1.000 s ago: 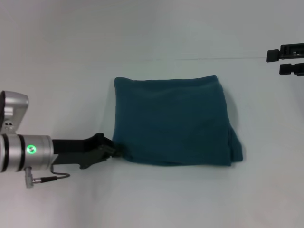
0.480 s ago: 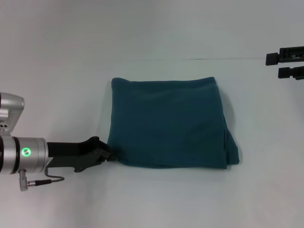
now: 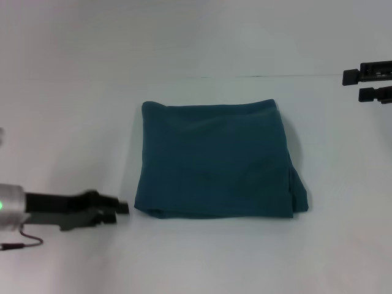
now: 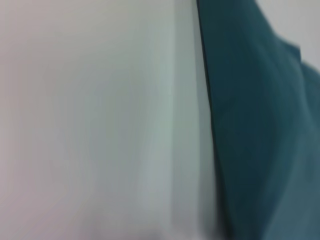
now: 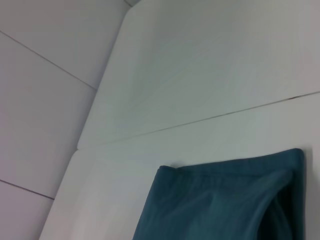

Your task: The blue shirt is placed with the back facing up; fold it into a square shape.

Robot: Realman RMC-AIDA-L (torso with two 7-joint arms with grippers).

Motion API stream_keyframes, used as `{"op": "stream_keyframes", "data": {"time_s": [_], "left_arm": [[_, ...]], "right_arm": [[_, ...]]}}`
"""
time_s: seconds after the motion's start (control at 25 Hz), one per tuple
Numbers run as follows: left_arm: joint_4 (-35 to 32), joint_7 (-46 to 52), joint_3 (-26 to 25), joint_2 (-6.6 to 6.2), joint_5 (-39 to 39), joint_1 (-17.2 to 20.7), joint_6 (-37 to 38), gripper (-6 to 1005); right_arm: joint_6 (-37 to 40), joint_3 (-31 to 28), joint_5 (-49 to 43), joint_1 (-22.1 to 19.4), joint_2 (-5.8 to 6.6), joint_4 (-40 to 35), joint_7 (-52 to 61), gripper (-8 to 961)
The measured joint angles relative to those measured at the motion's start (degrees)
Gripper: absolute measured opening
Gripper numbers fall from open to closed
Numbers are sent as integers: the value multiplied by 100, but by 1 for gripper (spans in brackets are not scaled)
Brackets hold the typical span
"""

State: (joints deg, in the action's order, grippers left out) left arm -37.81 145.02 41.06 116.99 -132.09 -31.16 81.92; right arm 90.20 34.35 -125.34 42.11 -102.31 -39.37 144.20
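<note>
One blue shirt (image 3: 217, 162) lies folded into a near-square block at the centre of the frame on the white desk (image 3: 202, 257), plain side up, with a loose layer bulging at its lower right corner. Two arms show. The left tool (image 3: 116, 209) sits low at the lower left of the frame, just beside the shirt's lower left corner without touching it and holding nothing; its fingers are slightly parted. The right tool (image 3: 352, 85) hangs at the upper right edge, well apart from the cloth, its fingers parted and empty, apparently parked. Judging by the compact shape, the folding looks essentially finished.
</note>
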Motion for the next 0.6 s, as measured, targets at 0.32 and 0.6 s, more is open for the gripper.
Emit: {"op": "stream_keyframes", "data": {"time_s": [0.32,0.6], "left_arm": [[-224,-228,-695,255,741,183,337,568],[146,-252,-635,414,920,47,-94,783]], "right_arm": [[1,2,9,3,-45,17,3,812],[-31,0,2,7,-59,128,-31,810]]}}
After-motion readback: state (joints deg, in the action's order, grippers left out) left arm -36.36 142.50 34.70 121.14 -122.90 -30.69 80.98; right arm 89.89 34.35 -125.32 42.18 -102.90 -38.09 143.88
